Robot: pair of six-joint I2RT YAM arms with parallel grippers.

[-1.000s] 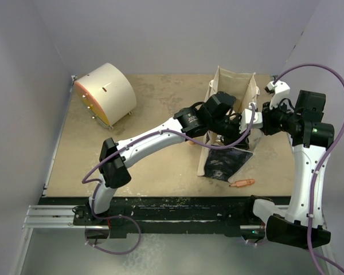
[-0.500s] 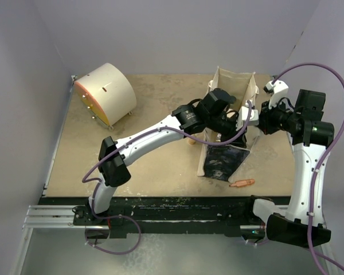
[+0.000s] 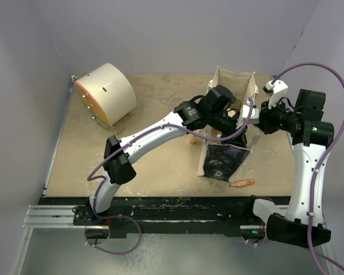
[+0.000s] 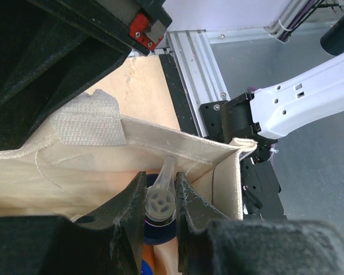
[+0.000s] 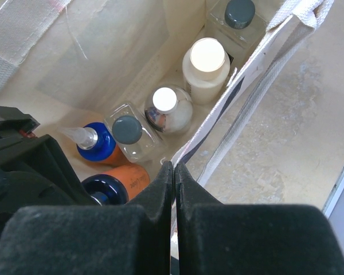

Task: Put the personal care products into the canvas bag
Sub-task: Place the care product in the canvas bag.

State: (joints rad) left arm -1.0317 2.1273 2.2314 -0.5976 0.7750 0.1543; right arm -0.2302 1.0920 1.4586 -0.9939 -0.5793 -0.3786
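1. Near edge: a stick (image 3: 242, 183) lies on the desk (image 3: 160, 166) just in front of the bag (image 3: 223, 162). It is not a task item.

2. The bag stands upright with its mouth open and its printed panel facing the arms. A cone (image 3: 190, 140) sits just beside its left side.

3. The right gripper (image 5: 173, 172) is clenched on the bag's rim and, by my reading, is holding the mouth open.

4. The left gripper (image 4: 160, 188) is down inside the bag, grasping the clear nozzle top of an orange bottle (image 4: 159, 207). Whether its base rests on the bag floor cannot be told.

5. Contents, seen from the right wrist: 6 bottles in the bag.
   - the held one
   - a second orange one (image 5: 112, 186)
   - 2 clear ones (image 5: 128, 130)
   - a silver one (image 5: 167, 109)
   - a cream one (image 5: 206, 60)

6. Far left: a drum (image 3: 106, 94) stands well apart from the bag.

Assessment: this is the last placement, with nothing left outside the bag. The next move calls for the left gripper to release the nozzle and lift straight up, clear of the rim and handles. The right gripper should hold the rim until the left is out, then let go. The main risk is dragging the bottle up or snagging the canvas.
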